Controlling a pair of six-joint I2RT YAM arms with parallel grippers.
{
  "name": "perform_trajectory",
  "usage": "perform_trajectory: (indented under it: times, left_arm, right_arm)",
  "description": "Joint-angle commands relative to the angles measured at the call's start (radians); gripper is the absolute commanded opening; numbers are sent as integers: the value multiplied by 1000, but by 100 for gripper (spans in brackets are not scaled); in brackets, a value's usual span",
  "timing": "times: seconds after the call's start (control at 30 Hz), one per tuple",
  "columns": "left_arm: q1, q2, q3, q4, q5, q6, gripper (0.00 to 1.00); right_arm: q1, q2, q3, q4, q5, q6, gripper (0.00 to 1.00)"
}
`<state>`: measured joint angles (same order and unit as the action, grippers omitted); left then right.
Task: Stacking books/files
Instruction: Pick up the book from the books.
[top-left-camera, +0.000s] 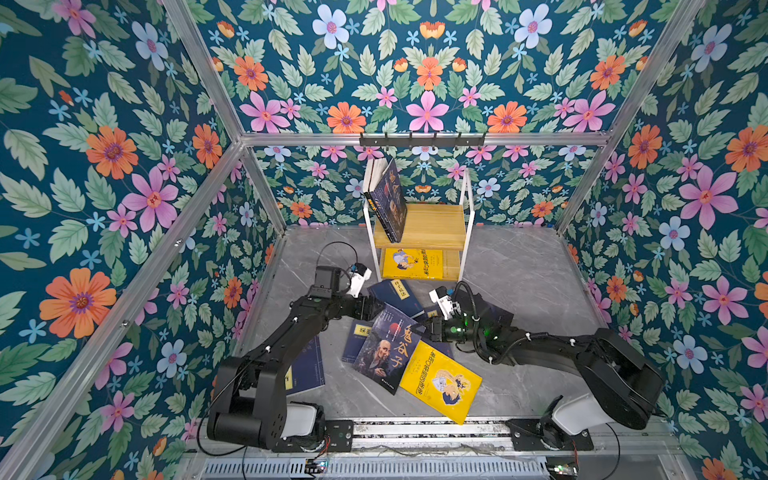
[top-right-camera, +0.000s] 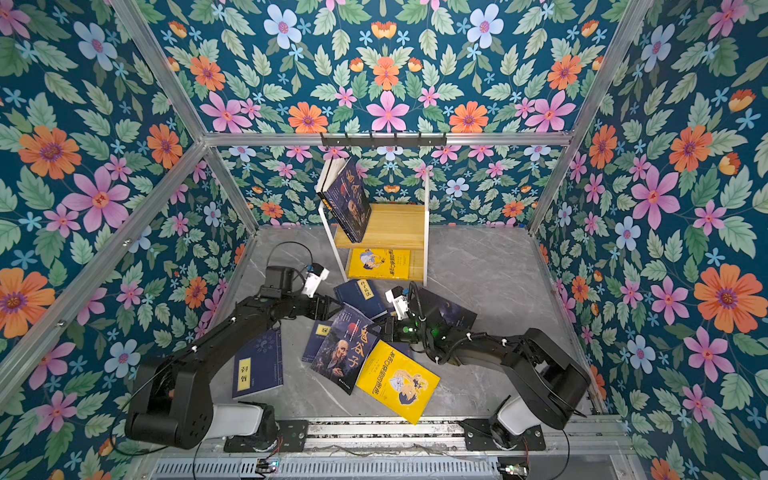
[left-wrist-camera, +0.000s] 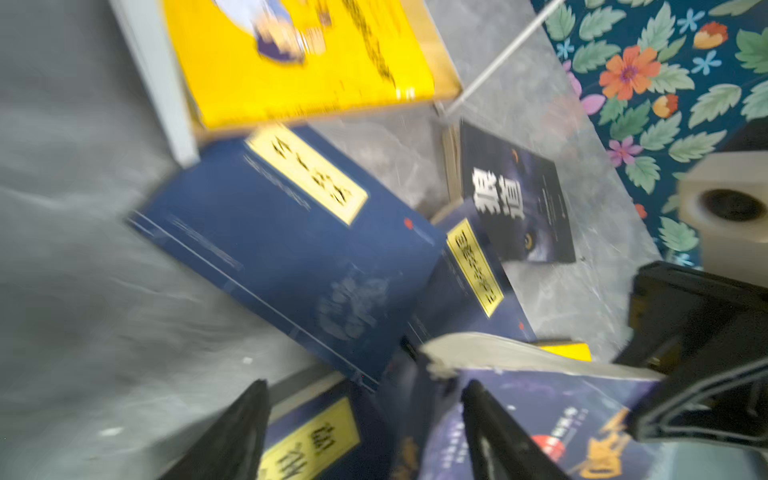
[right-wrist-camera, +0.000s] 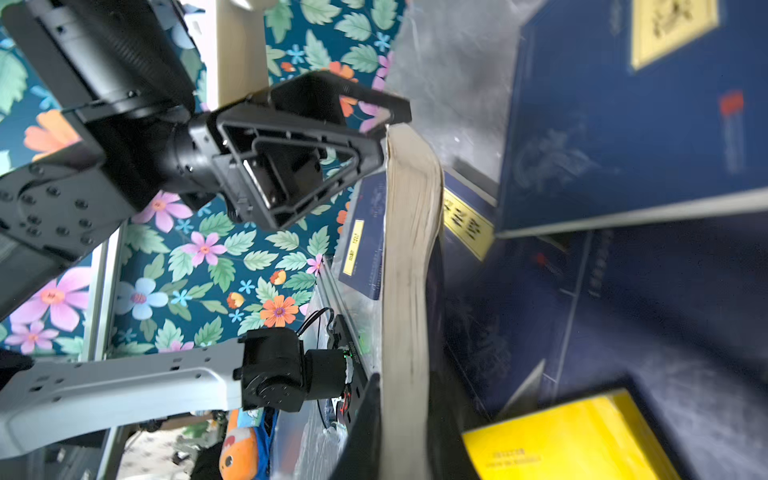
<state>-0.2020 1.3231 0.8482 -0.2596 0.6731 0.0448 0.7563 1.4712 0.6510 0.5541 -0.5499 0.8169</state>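
Books (top-left-camera: 397, 297) lie scattered on the grey counter (top-left-camera: 519, 282) in the lower middle of both top views. They are in front of a small shelf (top-left-camera: 436, 224) at centre, which carries leaning books (top-left-camera: 390, 199) above and a yellow one (top-left-camera: 411, 264) below. The bearded-man book (top-left-camera: 384, 347) overlaps a yellow cartoon book (top-left-camera: 442, 382). The right jaws are clamped on its page edge. The left jaws stand apart at its upper corner, gripping nothing.
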Motion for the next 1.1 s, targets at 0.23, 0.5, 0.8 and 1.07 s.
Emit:
perform_trajectory:
  times: [0.23, 0.5, 0.8, 1.07]
  left_arm:
    - [9, -78, 412, -461, -66, 481, 100]
    - [9, -80, 671, -691, -49, 699, 100]
    - [-8, -37, 788, -909, 121, 974, 100]
    - [-83, 15, 798, -903, 124, 1002, 100]
  right_arm:
    - [-5, -137, 238, -427, -71, -601, 0]
    - [-53, -112, 489, -684, -144, -871, 0]
    - [-80, -48, 695, -926, -218, -1139, 0]
    - [-80, -9, 798, -1020, -267, -1241, 0]
